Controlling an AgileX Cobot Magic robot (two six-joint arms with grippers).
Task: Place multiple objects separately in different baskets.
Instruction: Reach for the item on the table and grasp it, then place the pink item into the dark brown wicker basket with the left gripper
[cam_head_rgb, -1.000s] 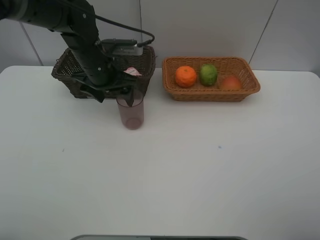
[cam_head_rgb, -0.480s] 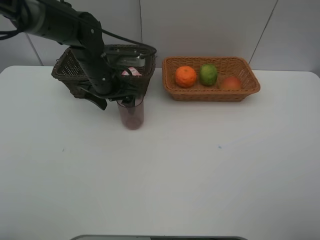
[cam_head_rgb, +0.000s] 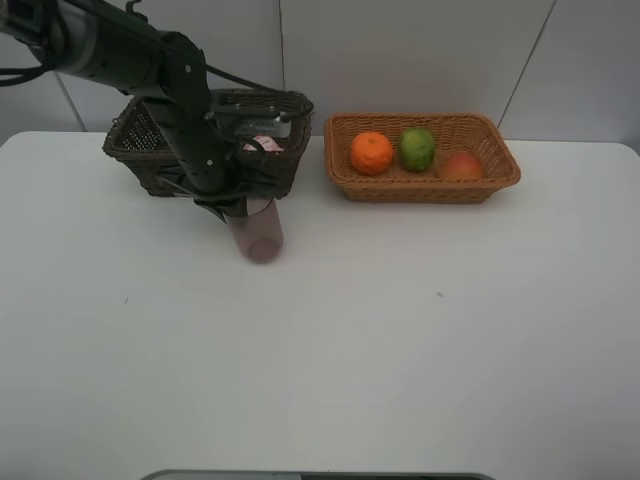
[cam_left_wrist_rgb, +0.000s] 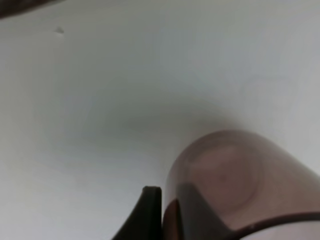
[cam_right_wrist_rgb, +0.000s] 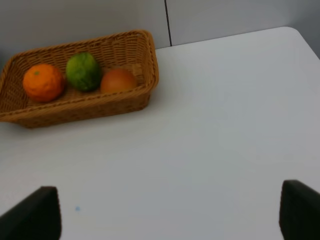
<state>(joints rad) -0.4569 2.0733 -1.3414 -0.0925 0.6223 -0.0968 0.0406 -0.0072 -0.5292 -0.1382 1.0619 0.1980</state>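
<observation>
The translucent pink cup (cam_head_rgb: 258, 233) stands on the white table in front of the dark brown basket (cam_head_rgb: 133, 142), leaning slightly. My left gripper (cam_head_rgb: 243, 206) is down on its rim. In the left wrist view the cup (cam_left_wrist_rgb: 235, 180) has one finger (cam_left_wrist_rgb: 147, 215) outside its wall and the other showing dark through the wall, so the gripper (cam_left_wrist_rgb: 167, 200) is shut on the rim. A pink and white bottle top (cam_head_rgb: 263, 145) shows inside the dark basket; the flask is hidden. The orange (cam_head_rgb: 372, 153), lime (cam_head_rgb: 417, 149) and peach (cam_head_rgb: 461, 165) lie in the tan basket (cam_head_rgb: 430, 191). My right gripper (cam_right_wrist_rgb: 165, 215) is open.
The right wrist view shows the tan basket (cam_right_wrist_rgb: 75, 111) with the orange (cam_right_wrist_rgb: 43, 82), lime (cam_right_wrist_rgb: 83, 71) and peach (cam_right_wrist_rgb: 117, 81), beyond my right gripper. A grey wall stands behind both baskets. The white table (cam_head_rgb: 400, 340) stretches forward.
My left gripper has come down over the cup's rim and closed on it. The cup has shifted a little to the left and tilted.
</observation>
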